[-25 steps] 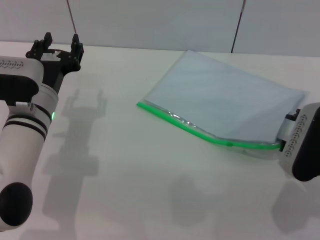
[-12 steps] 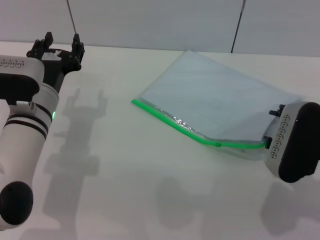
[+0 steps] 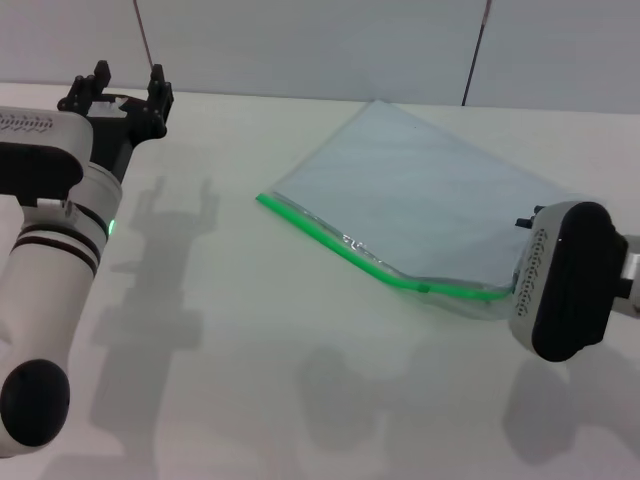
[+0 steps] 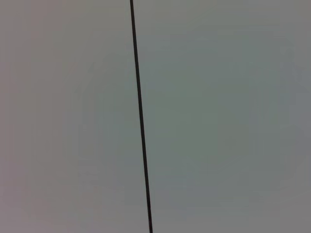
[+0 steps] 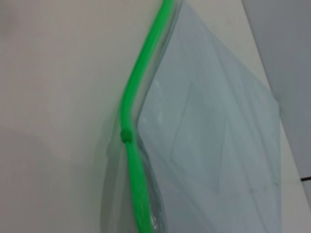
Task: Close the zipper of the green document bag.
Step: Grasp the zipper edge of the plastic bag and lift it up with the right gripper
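The green document bag [image 3: 430, 195] lies flat on the white table [image 3: 250, 330], a pale blue-grey translucent pouch turned at an angle. Its zipper [image 3: 330, 240] is the bright green strip along the near long edge, also seen in the right wrist view as zipper [image 5: 132, 92]. A small green bump [image 5: 126, 135] sits on the strip where it bends. The bag's near right corner is lifted and buckled at my right arm's wrist housing [image 3: 562, 280], which hides the right gripper. My left gripper [image 3: 128, 85] hangs open far to the left, away from the bag.
A grey wall [image 3: 320, 40] with thin dark vertical lines [image 4: 140, 116] stands behind the table's far edge. The left arm [image 3: 55, 250] takes up the left side of the table.
My right arm has moved left along the zipper edge. The bag has slid a little left with it and its right corner has buckled more. The left arm has barely moved.
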`<state>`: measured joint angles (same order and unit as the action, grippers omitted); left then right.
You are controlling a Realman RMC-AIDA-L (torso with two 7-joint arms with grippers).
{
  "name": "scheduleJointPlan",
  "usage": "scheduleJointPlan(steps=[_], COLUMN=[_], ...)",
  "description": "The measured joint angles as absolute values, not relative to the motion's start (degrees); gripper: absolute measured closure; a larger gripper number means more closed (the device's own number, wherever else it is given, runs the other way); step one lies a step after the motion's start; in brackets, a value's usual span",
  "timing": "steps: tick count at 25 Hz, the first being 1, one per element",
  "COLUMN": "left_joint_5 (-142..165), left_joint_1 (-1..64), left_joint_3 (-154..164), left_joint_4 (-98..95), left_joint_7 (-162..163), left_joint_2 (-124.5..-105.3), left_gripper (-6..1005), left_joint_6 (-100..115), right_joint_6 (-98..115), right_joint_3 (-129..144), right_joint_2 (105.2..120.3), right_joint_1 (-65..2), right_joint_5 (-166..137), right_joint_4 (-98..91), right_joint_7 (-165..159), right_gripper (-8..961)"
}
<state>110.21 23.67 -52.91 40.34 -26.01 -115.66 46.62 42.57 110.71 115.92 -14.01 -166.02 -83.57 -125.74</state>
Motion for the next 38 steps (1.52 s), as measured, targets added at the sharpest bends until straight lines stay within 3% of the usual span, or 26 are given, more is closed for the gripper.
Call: scheduleJointPlan(steps=[14,20,38], left_joint_5=[110.21,110.21,110.21], left_joint_1=[24.01,24.08,24.69], left_joint_3=[-52.91,-52.91,-52.89], left_joint_4=[40.16,40.16,40.25], left_joint_7=[-26.01,-26.01,-26.01], left_joint_2=[-115.71,-115.86,-116.02], left_gripper=[363,363,363], left_joint_6=[46.58,46.57,46.58], right_joint_6=[42.81,42.88,42.82], right_joint_3=[112.09,112.69,112.85], right_joint_2=[115.93,115.93,115.99], right_joint_1=[-17.16,-18.04,-23.30], right_joint_5=[-166.02,-166.02,-165.93], right_joint_4=[-82.16,-81.99,-77.18], right_joint_7=[-125.68,-125.86,-128.46], right_gripper=[389,503,569])
